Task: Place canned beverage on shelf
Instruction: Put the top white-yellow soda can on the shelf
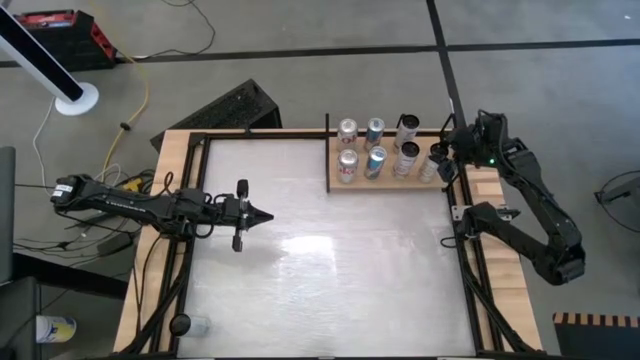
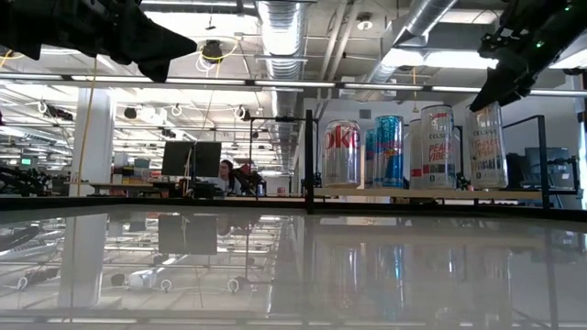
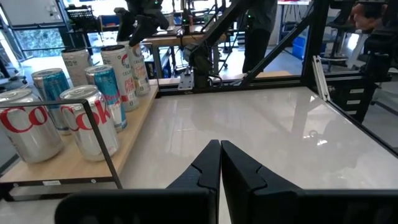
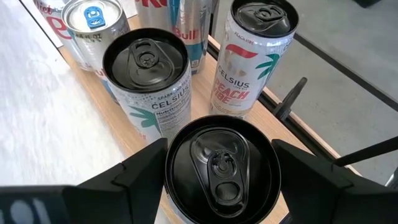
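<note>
Can (image 4: 219, 165) between spread right pincer (image 4: 217, 180)

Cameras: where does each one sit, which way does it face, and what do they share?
High view: overhead, straight down on the table; both arms, left gripper shut over the tabletop, right gripper at the shelf.
Low view: tabletop height, level toward the room; arms enter from above.
Left wrist view: past shut fingers, across the table to the shelf.
Right wrist view: down between its fingers flanking a black-topped can.
Shared: every view shows the cans on the shelf.
</note>
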{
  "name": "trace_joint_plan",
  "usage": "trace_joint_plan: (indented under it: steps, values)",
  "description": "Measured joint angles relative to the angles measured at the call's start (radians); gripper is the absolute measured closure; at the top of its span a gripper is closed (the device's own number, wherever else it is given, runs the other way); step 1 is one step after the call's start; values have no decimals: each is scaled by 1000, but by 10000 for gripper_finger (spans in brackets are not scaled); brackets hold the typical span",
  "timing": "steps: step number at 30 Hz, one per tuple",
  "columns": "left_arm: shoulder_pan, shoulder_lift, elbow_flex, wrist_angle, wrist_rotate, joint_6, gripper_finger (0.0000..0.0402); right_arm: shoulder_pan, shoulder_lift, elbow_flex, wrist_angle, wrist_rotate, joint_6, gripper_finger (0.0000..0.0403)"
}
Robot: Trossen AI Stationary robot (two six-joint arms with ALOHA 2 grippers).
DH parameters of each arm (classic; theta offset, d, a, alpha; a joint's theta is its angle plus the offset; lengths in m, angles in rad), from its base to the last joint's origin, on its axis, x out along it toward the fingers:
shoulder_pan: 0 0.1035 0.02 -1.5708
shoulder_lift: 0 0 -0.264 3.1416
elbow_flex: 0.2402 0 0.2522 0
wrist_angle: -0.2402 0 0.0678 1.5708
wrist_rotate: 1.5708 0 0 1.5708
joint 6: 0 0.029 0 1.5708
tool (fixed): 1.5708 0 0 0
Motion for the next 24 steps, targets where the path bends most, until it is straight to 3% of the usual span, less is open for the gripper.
trace_joint_plan:
  steps: [24]
  values:
    - [0,0,0,3,6,-27,401,0,-2,3,0,2,-2,86]
